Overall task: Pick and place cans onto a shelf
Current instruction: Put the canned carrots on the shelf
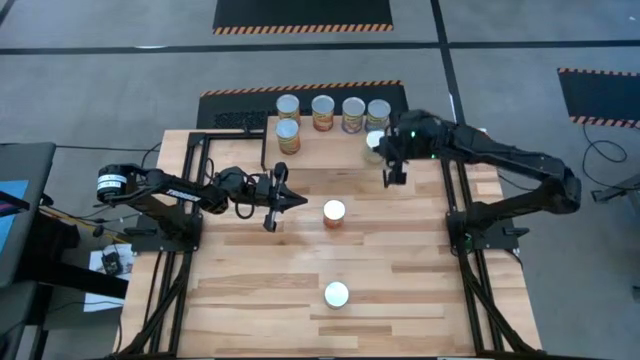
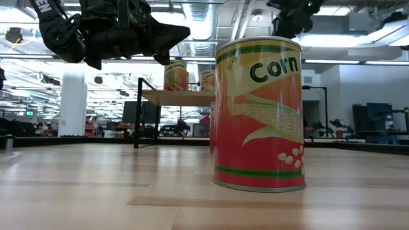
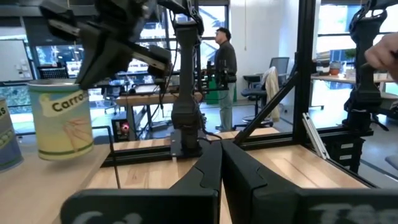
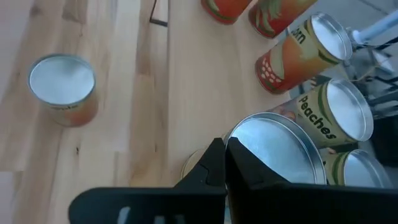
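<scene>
The slatted tabletop (image 1: 400, 290) carries the small light-wood shelf (image 1: 330, 140) at its far edge, where five cans already stand. Two remain loose: a corn can (image 1: 334, 213) mid-table and another can (image 1: 336, 294) nearer the front. The right claw (image 1: 391, 177) hovers beside the shelf, fingers pressed together on the rim of a carrots can; the left claw (image 1: 283, 198), also pressed together, points toward the corn can. These tins look rigid, moderately heavy, slick-sided: best gripped across the mid-body.
</scene>
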Tool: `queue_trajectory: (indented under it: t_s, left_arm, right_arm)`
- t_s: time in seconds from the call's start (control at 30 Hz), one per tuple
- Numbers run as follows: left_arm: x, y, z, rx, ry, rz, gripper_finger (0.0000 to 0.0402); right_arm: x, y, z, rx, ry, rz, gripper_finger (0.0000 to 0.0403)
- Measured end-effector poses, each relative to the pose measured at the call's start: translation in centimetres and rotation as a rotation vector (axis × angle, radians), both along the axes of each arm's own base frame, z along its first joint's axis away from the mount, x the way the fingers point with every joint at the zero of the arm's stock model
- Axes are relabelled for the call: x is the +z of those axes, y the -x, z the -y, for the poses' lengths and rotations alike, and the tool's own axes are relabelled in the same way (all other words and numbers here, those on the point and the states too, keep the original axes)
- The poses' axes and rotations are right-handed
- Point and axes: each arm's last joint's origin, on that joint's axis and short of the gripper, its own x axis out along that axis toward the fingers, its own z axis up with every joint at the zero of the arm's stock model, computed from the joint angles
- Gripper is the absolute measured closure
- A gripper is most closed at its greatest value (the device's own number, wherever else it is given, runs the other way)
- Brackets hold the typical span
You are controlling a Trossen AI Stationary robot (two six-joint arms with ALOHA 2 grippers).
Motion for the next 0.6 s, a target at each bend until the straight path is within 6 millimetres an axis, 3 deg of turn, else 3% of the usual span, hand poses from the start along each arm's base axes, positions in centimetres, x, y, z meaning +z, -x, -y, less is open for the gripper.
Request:
queue_trajectory:
  t_s: [0.27, 0.6]
  left_arm:
    - [0.0, 0.0, 0.0, 0.000, 0.000, 0.001, 0.0401]
    - [0.0, 0.0, 0.0, 0.005, -0.010, 0.002, 0.0401]
  right_arm:
    - [0.1, 1.4, 2.9, -0.064, -0.043, 0.031, 0.0393]
    - [-0.6, 1.2, 4.4, -0.169, -0.132, 0.067, 0.0392]
